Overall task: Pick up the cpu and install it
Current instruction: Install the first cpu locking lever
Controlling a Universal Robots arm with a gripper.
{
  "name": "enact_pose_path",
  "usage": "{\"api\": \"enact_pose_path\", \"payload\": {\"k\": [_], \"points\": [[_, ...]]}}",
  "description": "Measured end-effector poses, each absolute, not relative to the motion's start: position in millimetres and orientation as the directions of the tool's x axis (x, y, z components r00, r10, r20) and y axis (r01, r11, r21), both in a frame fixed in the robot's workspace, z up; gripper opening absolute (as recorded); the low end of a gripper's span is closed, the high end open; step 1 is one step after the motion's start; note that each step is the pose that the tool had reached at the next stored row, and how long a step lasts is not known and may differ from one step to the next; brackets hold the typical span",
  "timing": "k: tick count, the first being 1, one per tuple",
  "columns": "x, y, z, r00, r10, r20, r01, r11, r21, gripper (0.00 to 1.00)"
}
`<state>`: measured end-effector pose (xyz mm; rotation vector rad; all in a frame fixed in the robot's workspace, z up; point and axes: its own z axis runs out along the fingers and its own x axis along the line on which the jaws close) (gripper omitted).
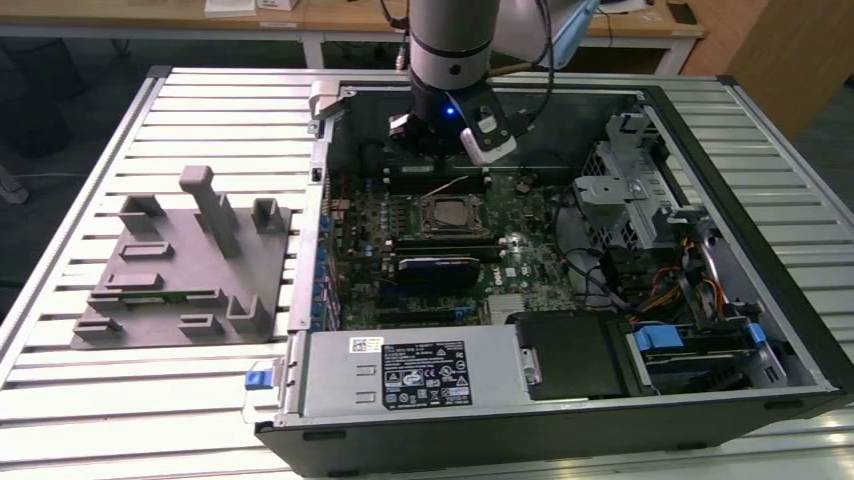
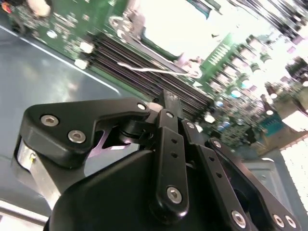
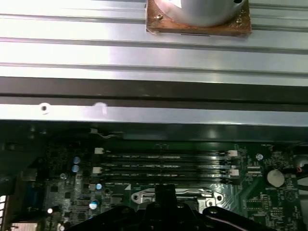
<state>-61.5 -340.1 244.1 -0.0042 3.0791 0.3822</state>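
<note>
In the exterior view an open computer case (image 1: 694, 130) lies on the slatted table, motherboard (image 1: 521, 250) facing up. A pale square that looks like the cpu (image 1: 447, 212) lies flat inside the black-framed socket (image 1: 416, 222) at the board's middle. My gripper (image 1: 447, 150) hangs over the board just behind the socket, apart from it and above it. The second wrist view has the gripper's black linkage (image 2: 166, 144) in front, with a glaring white square (image 2: 178, 24) in a metal frame beyond it. The socket's metal frame (image 3: 139, 196) appears in the first wrist view past the gripper (image 3: 163, 202).
A grey plastic fixture (image 1: 187, 270) with upright blocks stands on the table at the exterior view's left. Memory slots (image 3: 163, 163) run beside the socket. The power supply (image 1: 414, 375), drive cages (image 1: 634, 180) and loose cables (image 1: 667, 290) crowd the case's near and right parts.
</note>
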Motion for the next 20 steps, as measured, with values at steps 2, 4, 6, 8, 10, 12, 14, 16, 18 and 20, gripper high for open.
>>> {"api": "enact_pose_path", "payload": {"k": [2,4,6,8,10,12,14,16,18,20], "points": [[-56,-340,244,-0.999,0.002,-0.038,-0.007,0.970,0.244,0.11],[-51,-340,244,-0.999,0.002,-0.038,-0.007,0.970,0.244,0.11],[-48,-340,244,-0.999,0.002,-0.038,-0.007,0.970,0.244,0.11],[-48,-340,244,-0.999,0.002,-0.038,-0.007,0.970,0.244,0.11],[-47,-340,244,-0.999,0.002,-0.038,-0.007,0.970,0.244,0.11],[-47,-340,244,-0.999,0.003,-0.038,-0.006,0.970,0.243,0.11],[-47,-340,244,-0.999,0.011,-0.038,0.002,0.972,0.236,0.11],[-47,-340,243,-0.999,0.022,-0.039,0.012,0.973,0.230,0.11],[-47,-340,242,-0.999,0.035,-0.042,0.025,0.975,0.222,0.11],[-47,-340,241,-0.998,0.050,-0.045,0.039,0.976,0.213,0.11]]}}
